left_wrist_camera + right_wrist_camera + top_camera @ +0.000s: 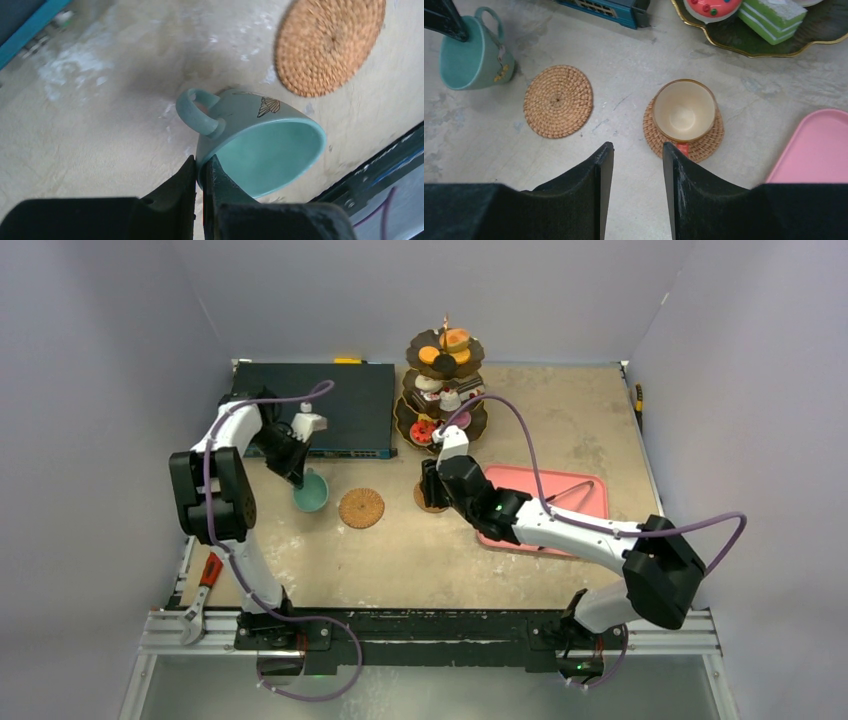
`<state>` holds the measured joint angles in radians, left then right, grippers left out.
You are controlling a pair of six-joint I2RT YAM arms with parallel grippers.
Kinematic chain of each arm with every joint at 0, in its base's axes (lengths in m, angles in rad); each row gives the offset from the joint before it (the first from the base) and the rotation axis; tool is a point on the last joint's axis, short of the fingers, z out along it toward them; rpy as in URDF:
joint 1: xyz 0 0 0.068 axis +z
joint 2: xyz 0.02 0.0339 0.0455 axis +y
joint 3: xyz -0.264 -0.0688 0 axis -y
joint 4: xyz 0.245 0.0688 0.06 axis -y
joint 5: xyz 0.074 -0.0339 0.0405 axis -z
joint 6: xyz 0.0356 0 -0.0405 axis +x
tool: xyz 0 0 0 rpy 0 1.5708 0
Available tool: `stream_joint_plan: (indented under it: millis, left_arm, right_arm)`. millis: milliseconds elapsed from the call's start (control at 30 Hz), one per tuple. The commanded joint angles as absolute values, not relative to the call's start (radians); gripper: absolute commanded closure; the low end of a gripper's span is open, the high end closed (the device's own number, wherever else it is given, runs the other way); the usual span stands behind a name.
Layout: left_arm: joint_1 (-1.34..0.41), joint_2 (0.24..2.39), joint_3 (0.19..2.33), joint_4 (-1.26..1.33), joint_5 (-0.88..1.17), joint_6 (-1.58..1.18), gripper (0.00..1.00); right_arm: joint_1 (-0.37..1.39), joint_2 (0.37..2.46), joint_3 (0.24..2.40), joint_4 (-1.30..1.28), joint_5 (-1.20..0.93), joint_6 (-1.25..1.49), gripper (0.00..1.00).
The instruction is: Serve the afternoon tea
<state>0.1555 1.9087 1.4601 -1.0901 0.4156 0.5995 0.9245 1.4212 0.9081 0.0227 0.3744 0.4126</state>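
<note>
My left gripper [202, 167] is shut on the rim of the teal cup [265, 155], one finger inside and one outside, beside the handle. The cup [310, 492] hangs tilted, left of an empty woven coaster [361, 507]. The smaller tan cup [684, 110] stands upright on the second coaster [711, 142]. My right gripper [637, 147] is open just in front of that cup, with nothing between its fingers. The dark three-tier stand [445, 390] with small cakes stands at the back; its bottom plate [724, 42] holds a green slice.
A pink tray [560, 495] lies under my right arm, with dark tongs on it. A flat dark box with blue edges [330, 405] sits at the back left behind the teal cup. A red-handled wrench [200, 590] lies off the table's left front corner.
</note>
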Motion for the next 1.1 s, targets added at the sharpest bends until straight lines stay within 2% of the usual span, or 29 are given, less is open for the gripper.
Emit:
stream_joint_plan:
  millis: [0,300,400,600,800,900,1000,1033,1067]
  left_arm:
    - [0.065,1.903,1.513,-1.284,0.359,0.944,1.00]
    - [0.007,1.761,1.409,-1.404,0.241,1.444,1.00]
    - [-0.038,1.727,1.361,-1.384,0.200,1.507,1.00]
    - [-0.081,1.634,1.232,-1.297,0.242,1.662,0.95]
    - [-0.157,1.598,1.138,-1.218,0.201,1.679,0.94]
    - [-0.190,1.605,1.125,-1.187,0.185,1.659,0.90]
    - [-0.205,1.602,1.130,-1.158,0.206,1.629,0.80]
    - [-0.207,1.601,1.137,-1.156,0.215,1.624,0.75]
    - [-0.208,1.596,1.141,-1.153,0.221,1.621,0.64]
  right_arm:
    - [0.947,1.441,0.894,0.098,0.312,0.433,0.56]
    - [1.030,1.500,0.862,0.200,0.240,0.481,0.54]
    - [1.045,1.508,0.828,0.266,0.215,0.513,0.53]
    - [1.066,1.510,0.761,0.383,0.184,0.530,0.49]
    - [1.070,1.491,0.709,0.452,0.170,0.548,0.48]
    - [1.075,1.478,0.686,0.465,0.173,0.561,0.48]
    - [1.077,1.469,0.673,0.467,0.181,0.566,0.48]
    - [1.077,1.467,0.670,0.466,0.184,0.566,0.48]
    - [1.078,1.466,0.669,0.466,0.184,0.565,0.48]
